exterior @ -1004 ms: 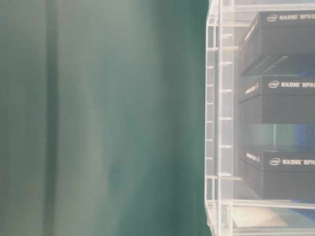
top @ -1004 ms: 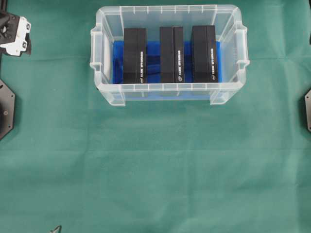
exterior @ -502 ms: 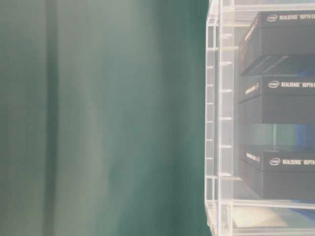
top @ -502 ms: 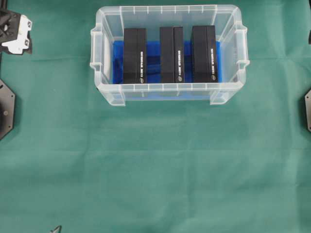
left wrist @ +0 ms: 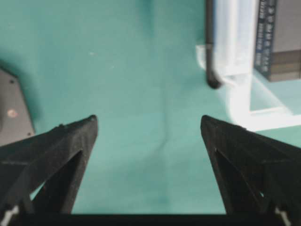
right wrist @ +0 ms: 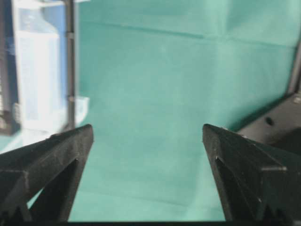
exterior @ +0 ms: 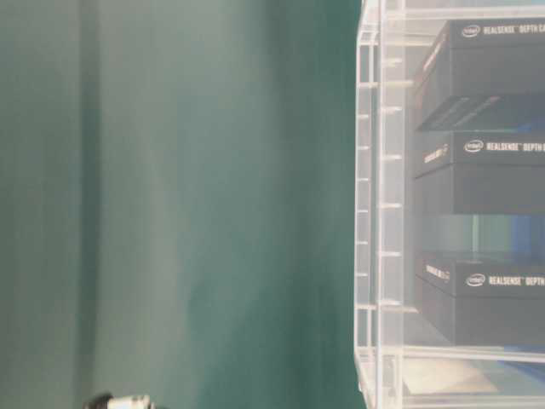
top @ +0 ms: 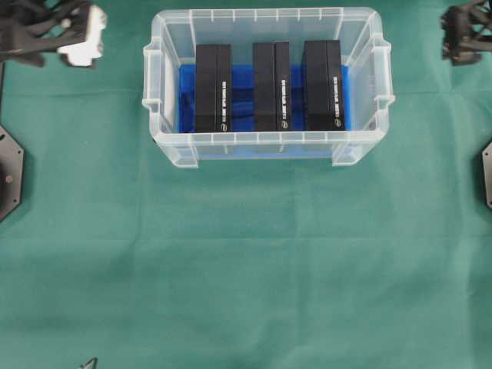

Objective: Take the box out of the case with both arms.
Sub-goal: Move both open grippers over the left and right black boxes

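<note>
The case (top: 161, 77) is a clear plastic bin with a blue sheet on its bottom, at the top middle of the green cloth. Three black boxes stand in it side by side: left (top: 213, 87), middle (top: 271, 86), right (top: 322, 84). My left gripper (top: 38, 31), with a white block on its wrist, is at the top left, apart from the case. It is open and empty over the cloth (left wrist: 149, 122), with a case corner (left wrist: 235, 56) at its right. My right gripper (top: 467, 34) is at the top right, open and empty (right wrist: 148, 129), with the case (right wrist: 42, 70) at its left.
Black base plates sit at the left edge (top: 9, 173) and the right edge (top: 487, 175) of the cloth. The table-level view shows the case wall (exterior: 383, 204) with the boxes (exterior: 494, 170) behind it. A small part of an arm (exterior: 119, 400) shows at the bottom.
The left arm has swung right along the top edge toward the case. The right arm has come into view at the top right. The case and boxes have not moved.
</note>
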